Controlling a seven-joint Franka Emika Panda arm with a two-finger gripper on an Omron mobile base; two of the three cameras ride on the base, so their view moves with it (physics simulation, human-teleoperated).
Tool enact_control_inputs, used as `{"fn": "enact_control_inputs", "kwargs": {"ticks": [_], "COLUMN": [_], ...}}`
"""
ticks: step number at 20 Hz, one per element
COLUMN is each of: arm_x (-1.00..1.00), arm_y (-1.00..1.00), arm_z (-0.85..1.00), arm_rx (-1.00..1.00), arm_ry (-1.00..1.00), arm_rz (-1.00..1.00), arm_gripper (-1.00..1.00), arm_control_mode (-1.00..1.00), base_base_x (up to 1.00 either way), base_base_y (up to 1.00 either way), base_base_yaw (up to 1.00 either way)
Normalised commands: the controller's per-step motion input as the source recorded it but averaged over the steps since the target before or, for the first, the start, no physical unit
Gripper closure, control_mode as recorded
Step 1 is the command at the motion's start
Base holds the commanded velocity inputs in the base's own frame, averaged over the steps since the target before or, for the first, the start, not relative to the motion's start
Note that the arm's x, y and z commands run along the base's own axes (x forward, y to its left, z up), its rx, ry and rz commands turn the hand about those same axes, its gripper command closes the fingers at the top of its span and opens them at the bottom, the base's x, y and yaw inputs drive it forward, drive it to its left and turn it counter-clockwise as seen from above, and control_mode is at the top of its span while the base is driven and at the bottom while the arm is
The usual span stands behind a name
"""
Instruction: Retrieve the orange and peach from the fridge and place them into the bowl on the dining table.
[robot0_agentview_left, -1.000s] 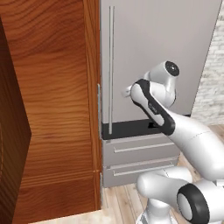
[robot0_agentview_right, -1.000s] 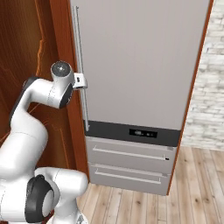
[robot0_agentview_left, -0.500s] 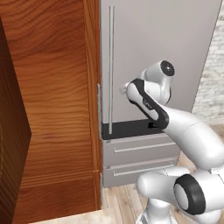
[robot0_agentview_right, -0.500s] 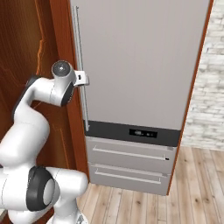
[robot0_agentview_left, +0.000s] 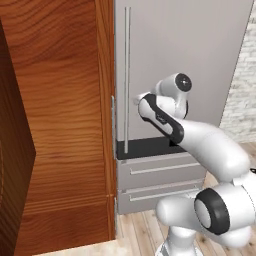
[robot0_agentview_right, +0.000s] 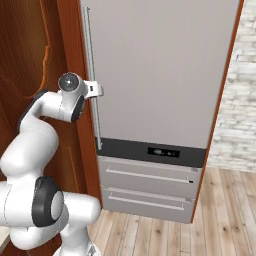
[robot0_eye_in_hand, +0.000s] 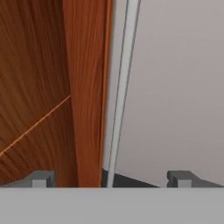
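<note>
While the fridge (robot0_agentview_right: 155, 75) is shut, the hand (robot0_eye_in_hand: 111, 179), spread wide and empty, is still short of its handle (robot0_eye_in_hand: 122, 87); next, it needs to move forward, then close and pull.

Open fingers approach the fridge handle, wood crowding one side

In the hand view the bar handle (robot0_eye_in_hand: 120, 92) stands beyond the spread fingertips (robot0_eye_in_hand: 41, 178); the wooden cabinet (robot0_eye_in_hand: 48, 87) blocks 9 o'clock, while the fridge (robot0_eye_in_hand: 175, 87) door lies bare toward 3 o'clock.

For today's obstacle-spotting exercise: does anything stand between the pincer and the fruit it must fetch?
Yes. The fridge door is closed; the open pincer faces its bar handle, which lies beyond the fingertips.
</note>
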Motion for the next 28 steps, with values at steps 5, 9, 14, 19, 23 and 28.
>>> {"fn": "enact_control_inputs", "kwargs": {"ticks": [5,9,14,19,23,28], "arm_x": [0.34,0.32,0.35,0.36,0.32,0.34], "arm_y": [0.07,0.06,0.02,0.07,0.12,0.14], "arm_z": [0.0,0.0,-0.02,-0.1,-0.15,-0.13], "arm_rx": [0.0,0.0,0.0,0.0,0.0,0.0], "arm_ry": [0.0,0.0,0.0,0.02,0.04,0.03], "arm_rz": [-0.04,-0.03,-0.02,0.0,0.0,0.0], "arm_gripper": [-1.0,-1.0,-1.0,-1.0,-1.0,-1.0], "arm_control_mode": [-1.0,-1.0,-1.0,-1.0,-1.0,-1.0], "base_base_x": [0.0,0.0,0.0,0.0,0.0,0.0], "base_base_y": [0.0,0.0,0.0,0.0,0.0,0.0], "base_base_yaw": [0.0,0.0,0.0,0.0,0.0,0.0]}}
